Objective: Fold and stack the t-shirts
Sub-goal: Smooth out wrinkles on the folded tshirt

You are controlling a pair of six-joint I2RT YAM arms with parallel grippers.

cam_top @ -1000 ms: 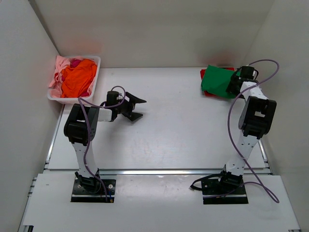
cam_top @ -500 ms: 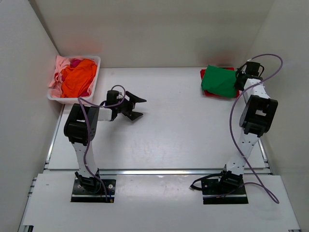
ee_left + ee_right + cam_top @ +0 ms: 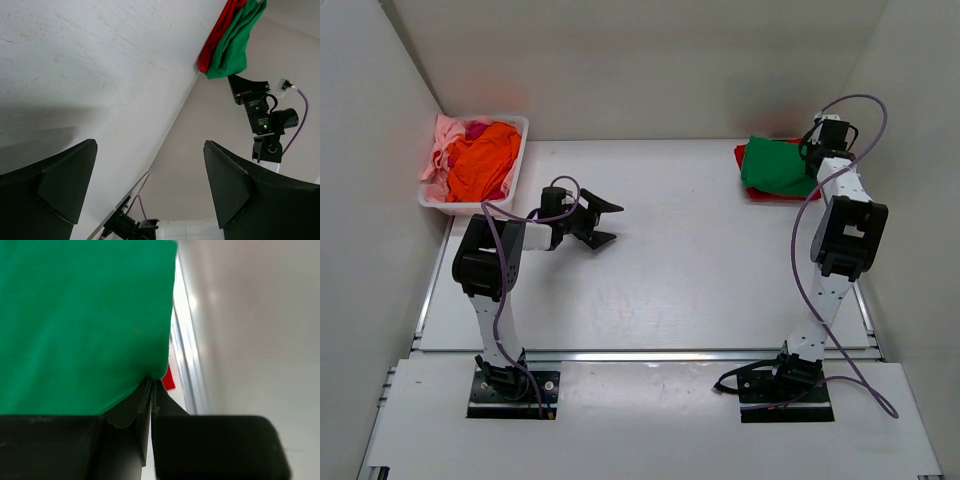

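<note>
Work surface first: my flat white table (image 3: pixel 700 270) fills the middle of the scene, with both my arms bolted at its near edge. At the far left corner sits a white plastic basket (image 3: pixel 523 150), heaped with loose cloth. A crumpled orange t-shirt (image 3: pixel 485 160) lies on top and takes up most of it. A pale pink t-shirt (image 3: pixel 442 142) spills over the basket's left rim, and a magenta t-shirt (image 3: pixel 478 130) peeks out at the far side of the heap.

At the far right corner a folded dark green t-shirt (image 3: pixel 775 168) lies on a red t-shirt (image 3: pixel 740 152). The red one shows only as a strip along the left and near edges of the green one.

My left gripper (image 3: pixel 616 222) hangs over the table to the right of the basket, well apart from any cloth. It points right, its two black fingers spread wide with nothing between them.

My right gripper (image 3: pixel 151 386) is at the right edge of the green shirt. From the right wrist I see its fingers pressed together, pinching the green hem, with a small corner of red just beside them.
</note>
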